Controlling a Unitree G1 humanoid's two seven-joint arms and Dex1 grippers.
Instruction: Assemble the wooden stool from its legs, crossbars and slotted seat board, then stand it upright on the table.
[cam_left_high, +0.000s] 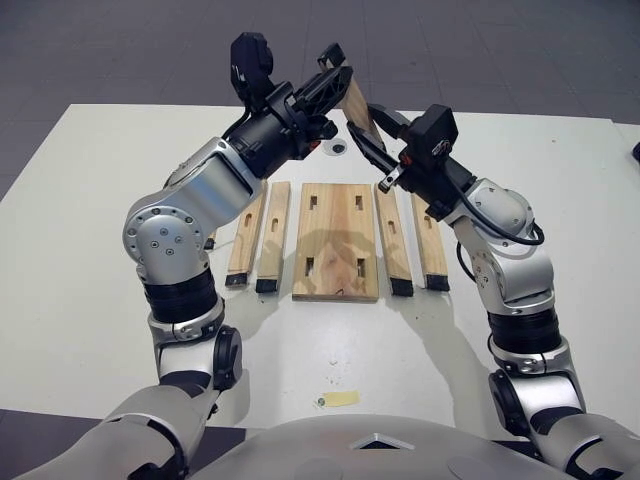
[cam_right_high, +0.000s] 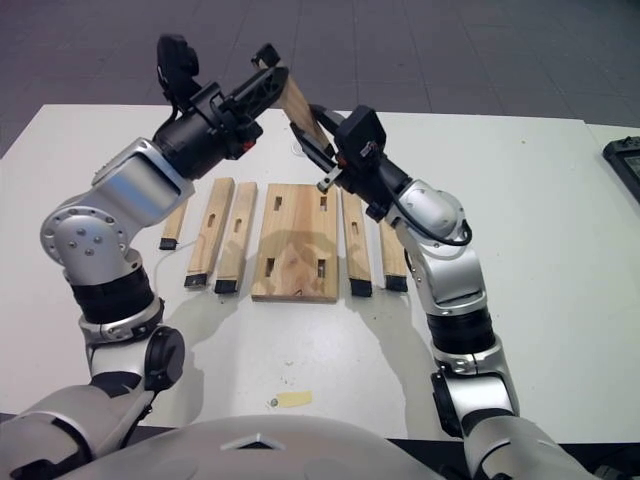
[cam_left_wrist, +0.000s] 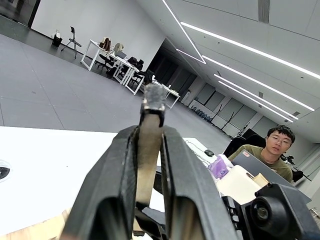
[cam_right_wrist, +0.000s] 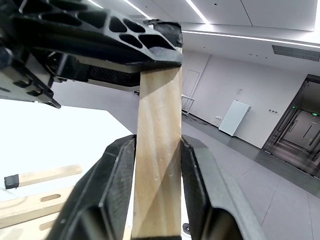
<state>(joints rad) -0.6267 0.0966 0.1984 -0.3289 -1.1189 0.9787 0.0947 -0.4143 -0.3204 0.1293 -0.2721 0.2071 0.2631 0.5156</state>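
A short wooden bar (cam_left_high: 359, 108) is held tilted in the air over the far part of the table. My left gripper (cam_left_high: 338, 72) is shut on its upper end and my right gripper (cam_left_high: 368, 133) is shut on its lower end. In the right wrist view the bar (cam_right_wrist: 157, 150) runs between my right fingers up to the left gripper (cam_right_wrist: 125, 35). The slotted seat board (cam_left_high: 336, 240) lies flat in the middle of the table. Two legs (cam_left_high: 259, 235) lie side by side to its left and two more (cam_left_high: 411, 240) to its right. Another short bar (cam_right_high: 175, 224) lies further left.
A small yellow tag (cam_left_high: 340, 398) lies near the table's front edge. A round mark (cam_left_high: 338, 147) sits on the table behind the board. A dark object (cam_right_high: 625, 165) shows at the far right edge. Bare white table (cam_left_high: 90, 200) spreads to both sides.
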